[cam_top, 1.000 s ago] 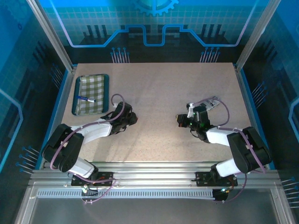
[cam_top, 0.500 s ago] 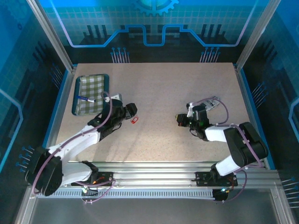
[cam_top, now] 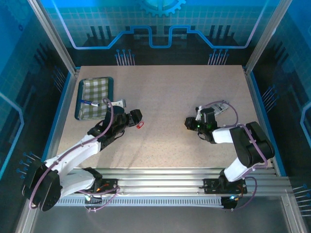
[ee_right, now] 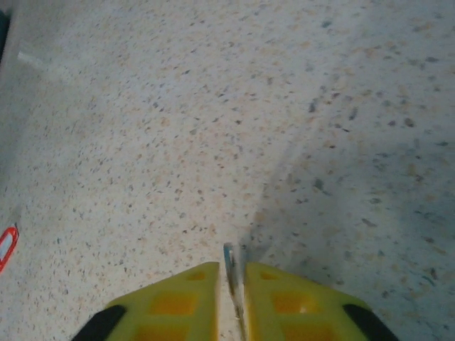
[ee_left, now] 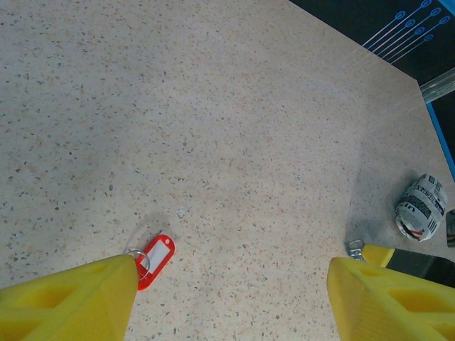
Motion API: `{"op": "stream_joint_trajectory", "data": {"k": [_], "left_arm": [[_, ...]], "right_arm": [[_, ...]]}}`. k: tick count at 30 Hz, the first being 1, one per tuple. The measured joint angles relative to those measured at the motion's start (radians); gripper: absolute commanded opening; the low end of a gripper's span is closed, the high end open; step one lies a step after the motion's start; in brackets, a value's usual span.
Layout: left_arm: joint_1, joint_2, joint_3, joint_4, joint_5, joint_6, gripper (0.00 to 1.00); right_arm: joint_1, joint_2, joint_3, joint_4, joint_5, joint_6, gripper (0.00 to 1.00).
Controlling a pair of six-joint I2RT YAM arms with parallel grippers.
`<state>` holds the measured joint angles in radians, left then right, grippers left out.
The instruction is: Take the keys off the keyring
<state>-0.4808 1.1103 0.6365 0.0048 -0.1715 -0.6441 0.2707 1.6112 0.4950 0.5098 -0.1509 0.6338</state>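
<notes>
The keyring (ee_left: pixel 153 261), a red tag with a thin metal ring, lies flat on the table below my left fingertip (ee_left: pixel 106 284). My left gripper (ee_left: pixel 233 266) stands open well above the table with nothing between its fingers. From above, the keyring (cam_top: pixel 141 124) sits just right of the left gripper (cam_top: pixel 136 118). The key (ee_right: pixel 229 254) stands on edge between my right gripper's (ee_right: pixel 232 266) yellow fingers, low over the table. The jaws are parted a little, with a thin gap on each side of the key. The right gripper (cam_top: pixel 187 124) is mid-right.
A green checked tray (cam_top: pixel 80 97) holding a blue-capped pen (cam_top: pixel 89 102) sits at the back left. A grey wrapped bundle (ee_left: pixel 421 207) lies on the table behind the right gripper. Metal frame rails run along the table's near edge (cam_top: pixel 155 174).
My left gripper opened and let the keyring down on the table, and the arm stretched out. The right arm stayed in place with the key at its fingertips.
</notes>
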Motion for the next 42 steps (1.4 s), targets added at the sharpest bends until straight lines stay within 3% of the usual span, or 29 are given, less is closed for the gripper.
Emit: {"op": "stream_joint_trajectory", "data": {"k": [5,6,8,9,10,14,18,24,28,32,35,39,42], "left_arm": [[-0.001,0.024,0.000,0.000,0.010,0.001,0.72],[-0.001,0.032,0.000,0.000,0.011,0.004,0.77],[-0.001,0.042,0.000,0.000,0.011,0.009,0.99],[-0.002,0.044,0.001,0.000,0.011,0.016,0.99],[-0.002,0.045,0.002,0.000,0.011,0.018,0.99],[-0.002,0.052,0.029,-0.004,-0.009,0.043,0.99],[-0.003,0.075,0.100,-0.023,-0.091,0.106,0.99],[0.015,0.108,0.164,-0.013,-0.298,0.339,0.99],[0.122,0.135,0.130,0.036,-0.427,0.454,1.00],[0.220,0.167,-0.027,0.239,-0.469,0.539,0.99],[0.251,0.282,-0.126,0.426,-0.478,0.603,0.99],[0.285,0.422,-0.222,0.664,-0.459,0.657,0.99],[0.308,0.422,-0.264,0.775,-0.406,0.672,1.00]], "right_arm": [[-0.055,-0.063,-0.042,-0.049,0.012,0.002,0.37],[-0.068,-0.095,-0.050,-0.072,0.017,-0.002,0.40],[-0.082,-0.164,-0.058,-0.121,0.029,-0.018,0.50],[-0.086,-0.210,-0.058,-0.152,0.039,-0.029,0.93],[-0.089,-0.255,-0.058,-0.182,0.049,-0.041,1.00],[-0.090,-0.426,-0.036,-0.306,0.108,-0.106,1.00],[-0.089,-0.501,0.037,-0.383,0.195,-0.186,1.00],[-0.059,-0.494,0.108,-0.348,0.392,-0.368,1.00],[-0.053,-0.421,0.081,-0.223,0.529,-0.481,1.00],[-0.051,-0.294,0.045,-0.098,0.600,-0.570,1.00],[-0.051,-0.233,0.030,-0.044,0.613,-0.628,1.00],[-0.094,-0.238,0.027,-0.006,0.539,-0.645,1.00],[-0.157,-0.207,-0.060,0.192,0.446,-0.639,1.00]]}}
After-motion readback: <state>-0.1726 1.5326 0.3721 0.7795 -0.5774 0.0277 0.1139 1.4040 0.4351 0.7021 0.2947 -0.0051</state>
